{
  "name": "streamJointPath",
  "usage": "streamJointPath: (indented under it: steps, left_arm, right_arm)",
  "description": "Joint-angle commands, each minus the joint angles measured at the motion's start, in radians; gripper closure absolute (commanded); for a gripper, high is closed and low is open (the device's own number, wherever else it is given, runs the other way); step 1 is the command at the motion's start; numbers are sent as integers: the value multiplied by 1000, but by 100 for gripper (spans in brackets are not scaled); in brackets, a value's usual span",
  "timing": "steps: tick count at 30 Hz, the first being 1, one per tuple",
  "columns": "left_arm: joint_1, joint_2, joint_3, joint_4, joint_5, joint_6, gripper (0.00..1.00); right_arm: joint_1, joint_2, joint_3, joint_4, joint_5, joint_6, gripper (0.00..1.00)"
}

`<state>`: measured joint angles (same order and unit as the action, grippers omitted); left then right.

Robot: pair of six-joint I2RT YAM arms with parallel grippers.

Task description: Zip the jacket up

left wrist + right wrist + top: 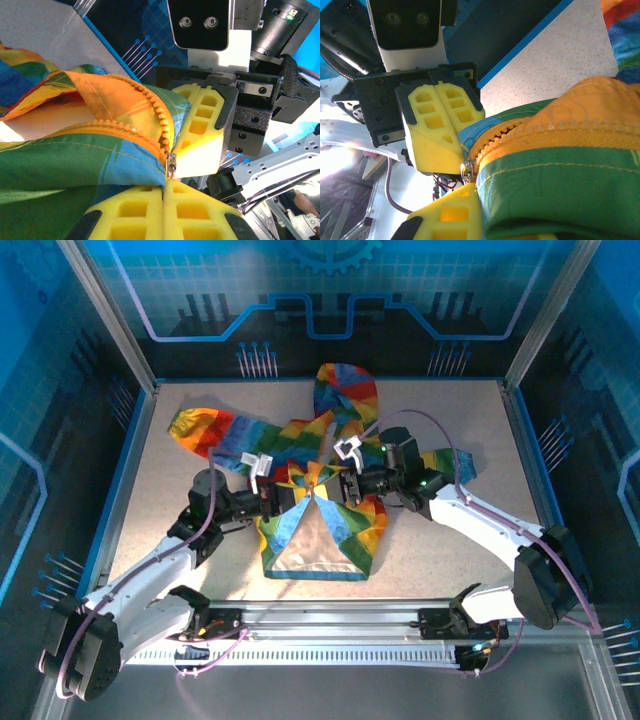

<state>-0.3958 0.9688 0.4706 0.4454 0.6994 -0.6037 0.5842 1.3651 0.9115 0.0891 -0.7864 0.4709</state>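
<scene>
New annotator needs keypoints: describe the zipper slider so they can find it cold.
Start at the rainbow-striped jacket lying mid-table. Follow its orange zipper teeth to where the two rows converge, between the yellow pads. The slider is the small silver metal piece there, unlike the orange teeth and yellow foam around it.

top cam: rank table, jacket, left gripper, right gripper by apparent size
1. table
2. jacket
3. left gripper and right gripper: look alike, so not ranked.
</scene>
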Motion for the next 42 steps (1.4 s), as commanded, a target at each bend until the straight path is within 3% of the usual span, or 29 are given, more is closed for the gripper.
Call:
streamJointPath:
  steps: [1, 14, 20, 30, 37, 42]
  left_arm:
    - [-4, -28, 21, -149, 53, 37, 100]
    - [-3, -31, 77, -351, 47, 46, 100]
    - [-4, -17, 176, -559, 52, 128, 100]
    - [-4, 61, 382, -964, -12, 206, 100]
    - [-5, 133, 520, -1163, -24, 242, 100]
    - [-5, 169, 605, -1293, -38, 270, 100]
  right_arm:
    - [-11, 10, -17, 90, 63, 62, 100]
    - [-2, 44, -69, 97, 57, 65, 100]
    - [-2, 37, -68, 14, 69, -6, 74]
    - [-4, -74, -41, -181, 140, -176, 61]
    - [108, -183, -2, -349, 402, -442, 58]
    - [212, -208, -22, -311, 537, -529, 57]
